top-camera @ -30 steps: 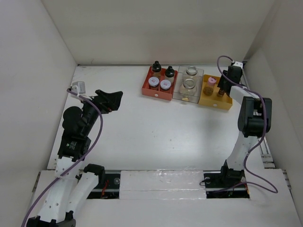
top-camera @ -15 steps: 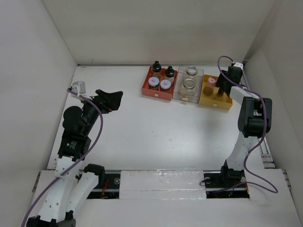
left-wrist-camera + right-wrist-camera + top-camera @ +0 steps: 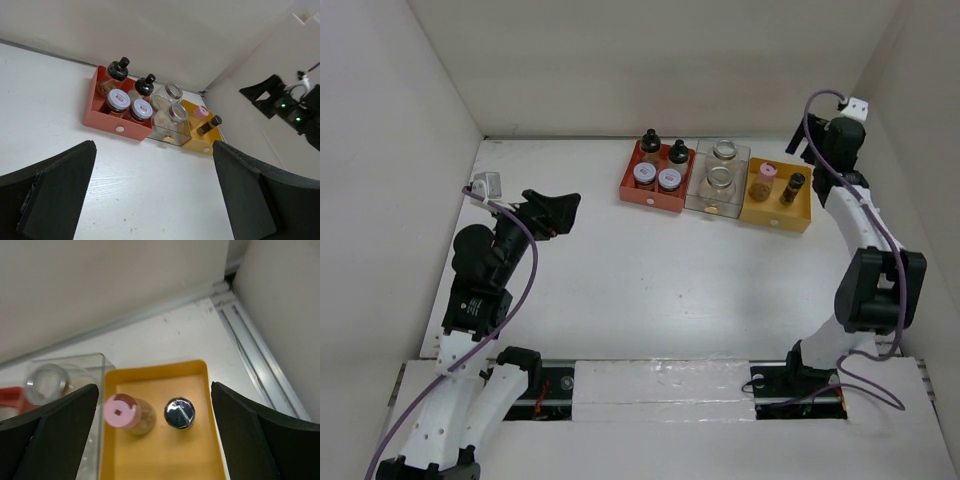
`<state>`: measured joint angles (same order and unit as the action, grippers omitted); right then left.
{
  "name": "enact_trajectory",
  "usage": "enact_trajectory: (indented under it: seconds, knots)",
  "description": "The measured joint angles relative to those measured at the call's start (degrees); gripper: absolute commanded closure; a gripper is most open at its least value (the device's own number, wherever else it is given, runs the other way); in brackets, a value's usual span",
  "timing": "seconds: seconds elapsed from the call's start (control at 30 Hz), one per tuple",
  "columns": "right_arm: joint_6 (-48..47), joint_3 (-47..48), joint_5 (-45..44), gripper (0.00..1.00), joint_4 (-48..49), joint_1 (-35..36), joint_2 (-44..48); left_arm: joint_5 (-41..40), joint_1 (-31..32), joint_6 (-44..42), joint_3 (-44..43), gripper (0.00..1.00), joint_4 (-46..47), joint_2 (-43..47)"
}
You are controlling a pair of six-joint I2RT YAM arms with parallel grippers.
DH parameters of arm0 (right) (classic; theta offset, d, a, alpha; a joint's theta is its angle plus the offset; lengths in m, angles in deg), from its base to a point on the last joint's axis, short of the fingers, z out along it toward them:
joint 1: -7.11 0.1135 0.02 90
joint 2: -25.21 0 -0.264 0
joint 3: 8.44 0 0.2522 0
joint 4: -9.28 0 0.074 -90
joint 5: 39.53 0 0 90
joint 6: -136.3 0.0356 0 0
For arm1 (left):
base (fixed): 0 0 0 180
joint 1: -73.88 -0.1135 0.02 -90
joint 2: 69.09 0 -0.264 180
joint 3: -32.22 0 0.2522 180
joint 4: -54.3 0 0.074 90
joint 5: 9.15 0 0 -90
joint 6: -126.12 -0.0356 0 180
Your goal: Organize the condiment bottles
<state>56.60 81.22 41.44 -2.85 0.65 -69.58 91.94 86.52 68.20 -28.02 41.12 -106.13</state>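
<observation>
Sorting looks complete, judged from how the containers lie. At the far side of the white table (image 3: 620,290) three trays sit edge to edge in a row. The red rectangular tray (image 3: 626,190) on the left holds two black-capped bottles (image 3: 650,141) at its far side and two grey-lidded spice jars (image 3: 644,174) at its near side. The clear rectangular tray (image 3: 699,203) in the middle holds two larger clear glass jars (image 3: 718,181), one behind the other. The orange rectangular tray (image 3: 775,217) on the right holds the pink-capped bottle (image 3: 120,412) and, just beside it on the right but not touching, the dark slim shaker (image 3: 180,413), both upright. Grouping like with like seems to be the point of the layout, and every container is in a tray.

The right gripper (image 3: 154,390) hangs above the far end of the orange tray, near the far right corner, fingers spread wide with nothing between them and well above the two caps, so it can knock neither over. The left gripper (image 3: 154,150) is well apart from the trays over the left part of the table, likewise spread wide and empty, facing the row of trays. Little seems left but to park both arms.
</observation>
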Motion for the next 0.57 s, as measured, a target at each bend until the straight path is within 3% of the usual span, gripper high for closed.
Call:
enact_trajectory:
  seconds: [0.2, 0.43, 0.57]
  knots:
    - [-0.2, -4.3, 4.0, 0.00, 0.4, 5.7, 17.8, 2.3, 0.0, 0.2, 0.0, 0.00, 0.0, -0.8]
    - [-1.3, -20.3, 6.4, 0.00, 4.7, 33.9, 34.7, 3.9, 0.0, 0.8, 0.0, 0.00, -0.1, -0.3]
    - [-1.0, -30.6, 5.6, 0.00, 4.4, 42.8, 38.3, 5.7, 0.0, 1.0, 0.7, 0.00, 1.3, 1.4]
